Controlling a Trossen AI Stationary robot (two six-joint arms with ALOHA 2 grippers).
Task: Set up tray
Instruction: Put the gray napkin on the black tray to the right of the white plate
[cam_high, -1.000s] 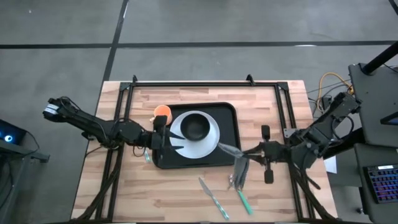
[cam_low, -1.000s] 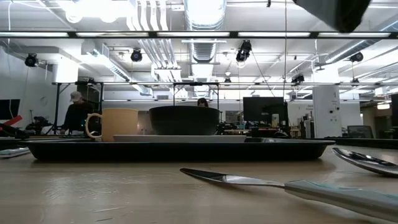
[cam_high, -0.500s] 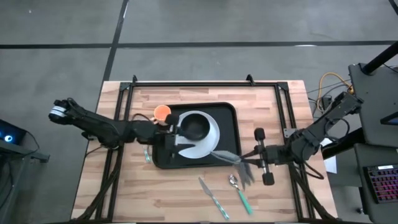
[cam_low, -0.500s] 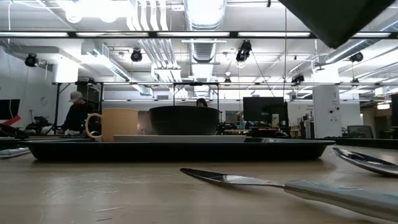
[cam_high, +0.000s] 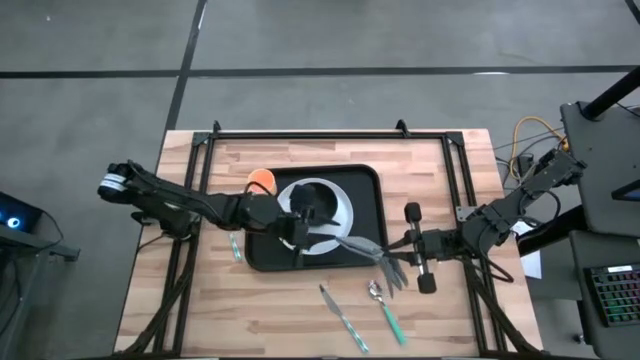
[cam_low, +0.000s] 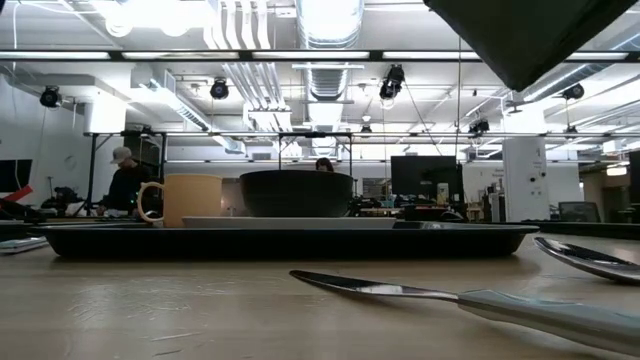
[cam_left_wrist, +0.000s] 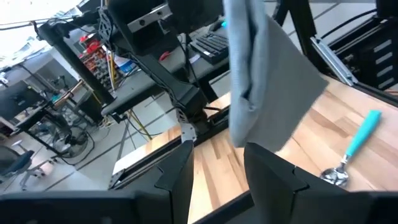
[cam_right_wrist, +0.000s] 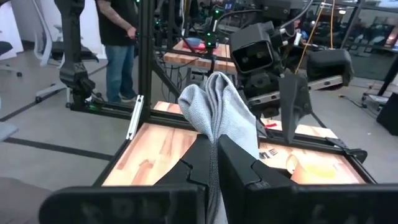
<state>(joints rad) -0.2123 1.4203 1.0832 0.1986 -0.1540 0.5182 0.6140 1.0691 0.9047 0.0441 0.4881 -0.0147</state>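
The black tray (cam_high: 367, 182) lies mid-table and carries a white plate (cam_high: 343, 208), a dark bowl (cam_high: 313, 205) and an orange cup (cam_high: 262, 180). My right gripper (cam_high: 392, 252) is at the tray's right near corner, shut on a grey napkin (cam_high: 362, 247). The napkin reaches over the tray's rim toward the plate. My left gripper (cam_high: 303, 232) hovers open over the plate's near side, pointing at the napkin (cam_left_wrist: 261, 74), which hangs just beyond its fingers. In the low view the napkin (cam_low: 520, 35) shows high above the table. My right gripper pinches the napkin between its two fingers at a bunched fold (cam_right_wrist: 215, 127), several layers thick. The fingers come about level from the table's right side. The napkin is lifted clear of the table, and its free part (cam_right_wrist: 217, 99) stands out beyond the fingertips.
A knife (cam_high: 343, 318) and a teal-handled spoon (cam_high: 384, 308) lie on the wood near the tray's near right corner. Another teal-handled utensil (cam_high: 236, 248) lies left of the tray. A black frame (cam_high: 330, 133) borders the table. People (cam_low: 122, 180) stand in the room behind.
My left gripper has moved right across the tray, from its left rim to over the plate, toward the napkin. My right gripper has stayed nearly in place, and the napkin still reaches over the tray's right near corner.
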